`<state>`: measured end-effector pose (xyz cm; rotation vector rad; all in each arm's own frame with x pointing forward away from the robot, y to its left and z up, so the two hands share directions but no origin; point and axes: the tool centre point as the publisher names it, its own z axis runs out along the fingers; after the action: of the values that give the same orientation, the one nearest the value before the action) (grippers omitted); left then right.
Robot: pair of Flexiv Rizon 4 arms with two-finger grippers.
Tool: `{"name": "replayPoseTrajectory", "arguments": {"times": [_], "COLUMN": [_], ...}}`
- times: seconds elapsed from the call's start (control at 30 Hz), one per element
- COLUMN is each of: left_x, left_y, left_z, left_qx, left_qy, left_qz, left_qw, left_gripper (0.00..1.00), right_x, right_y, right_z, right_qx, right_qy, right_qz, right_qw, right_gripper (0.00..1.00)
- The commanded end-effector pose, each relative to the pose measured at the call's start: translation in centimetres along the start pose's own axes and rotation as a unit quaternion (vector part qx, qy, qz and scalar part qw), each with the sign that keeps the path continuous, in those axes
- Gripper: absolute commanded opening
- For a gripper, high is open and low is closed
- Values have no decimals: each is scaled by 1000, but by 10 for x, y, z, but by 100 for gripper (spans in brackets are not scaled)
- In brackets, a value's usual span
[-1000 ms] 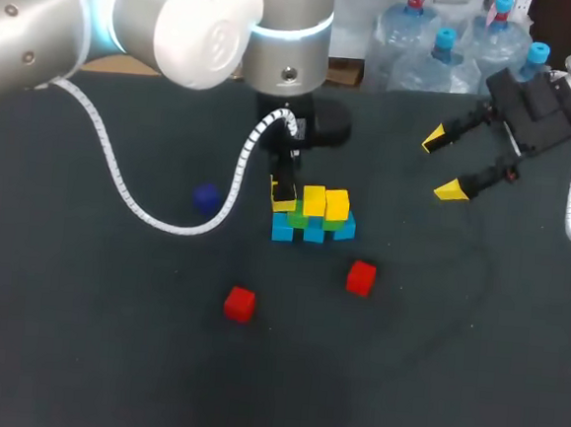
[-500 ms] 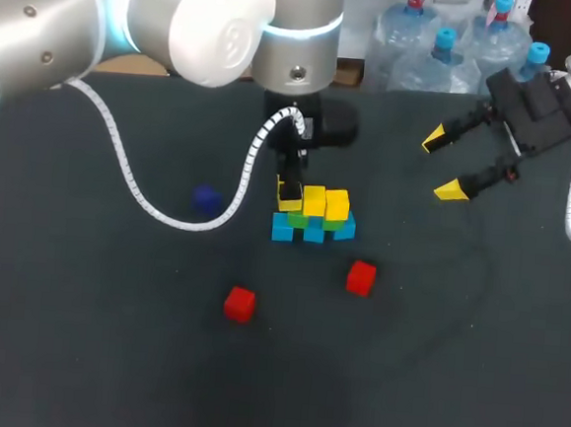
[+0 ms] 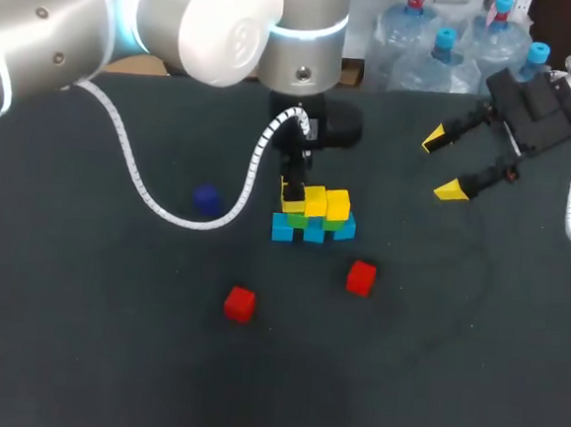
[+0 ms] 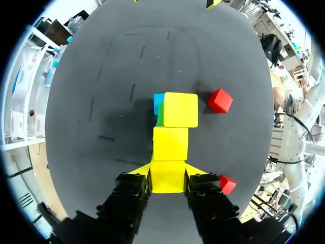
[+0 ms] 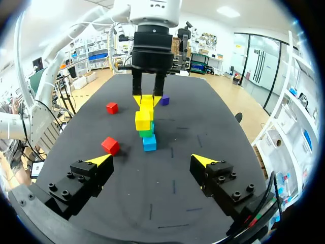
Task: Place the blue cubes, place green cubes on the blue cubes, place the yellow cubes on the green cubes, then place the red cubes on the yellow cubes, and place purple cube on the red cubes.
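Our left gripper is clamped on a yellow cube, which sits at the end of the yellow row on top of the green cubes and blue cubes. Two red cubes and the purple cube lie loose on the table nearby. Our right gripper hangs wide open, well apart from the stack.
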<state>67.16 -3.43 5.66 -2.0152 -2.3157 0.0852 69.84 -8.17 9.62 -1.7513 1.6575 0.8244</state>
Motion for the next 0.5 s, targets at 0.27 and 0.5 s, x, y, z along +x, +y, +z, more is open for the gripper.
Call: {"name": "replayPoseTrajectory", "arguments": {"times": [0.27, 0.5], "left_x": [2, 2], "left_y": [0, 2], "left_z": [1, 4], "left_qx": [2, 1], "left_qy": [-1, 1], "left_qz": [-2, 3], "left_qw": [1000, 1000], "left_gripper": [0, 0], "right_x": [0, 0], "right_y": [0, 0], "right_z": [0, 0], "right_qx": [0, 0], "right_qy": [0, 0], "right_qz": [0, 0], "right_qw": [1000, 1000], "right_gripper": [100, 100]}}
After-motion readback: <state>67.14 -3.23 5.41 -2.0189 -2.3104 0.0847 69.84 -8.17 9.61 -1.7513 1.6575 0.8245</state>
